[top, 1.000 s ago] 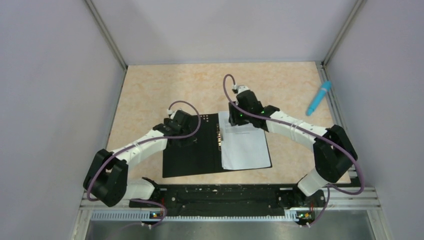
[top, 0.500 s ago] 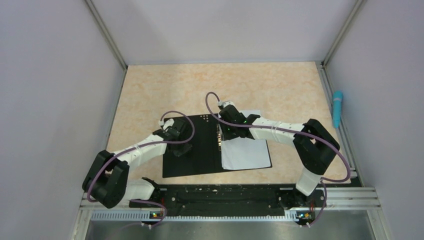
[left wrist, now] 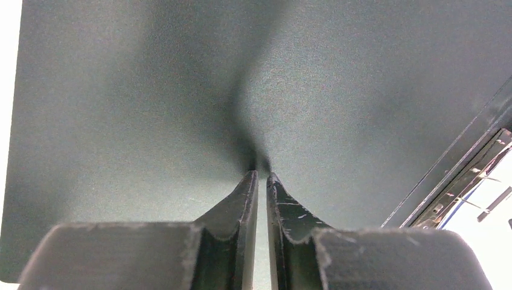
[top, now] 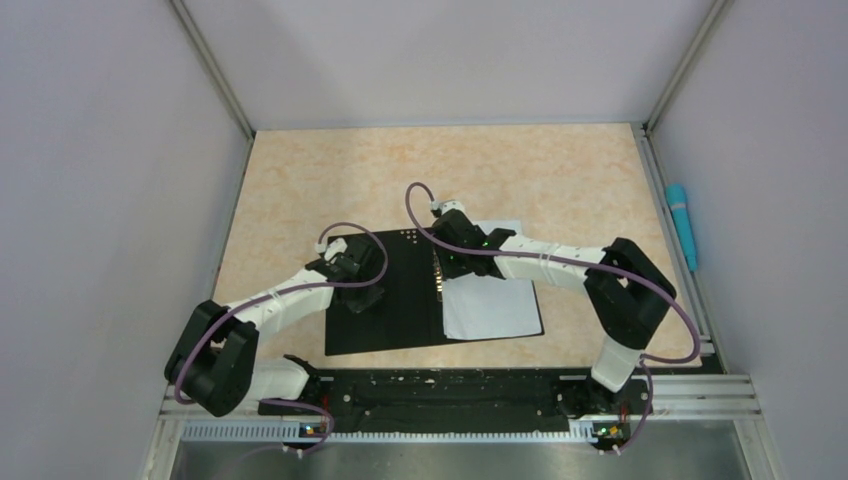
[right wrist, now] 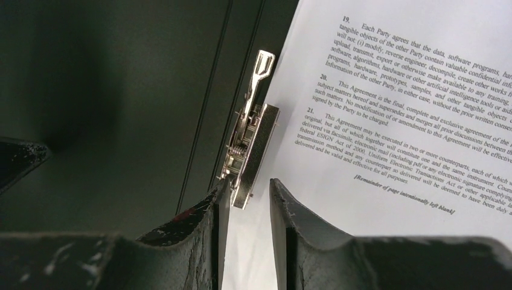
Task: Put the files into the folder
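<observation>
The folder (top: 390, 315) lies open on the table, black inside up. The files (top: 495, 300), white printed sheets, lie on its right half beside the metal spine clip (top: 437, 278). My left gripper (top: 362, 293) is shut, with its tips down on the folder's bare left half (left wrist: 151, 90). My right gripper (top: 446, 266) hovers over the spine with its jaws a narrow gap apart. In the right wrist view the right gripper (right wrist: 247, 184) has the clip's (right wrist: 250, 139) near end just by its left fingertip, the files (right wrist: 392, 90) lie on the right, and nothing is held.
A blue pen-like stick (top: 683, 225) lies against the right rail of the enclosure. Grey walls close in the tan table (top: 330, 180) at left, right and back. The arm bases and a black rail (top: 450, 385) run along the near edge.
My right gripper has swung left and nearer, from the files' top edge to the spine clip. The blue stick has rolled right to the rail. My left gripper shifted slightly nearer.
</observation>
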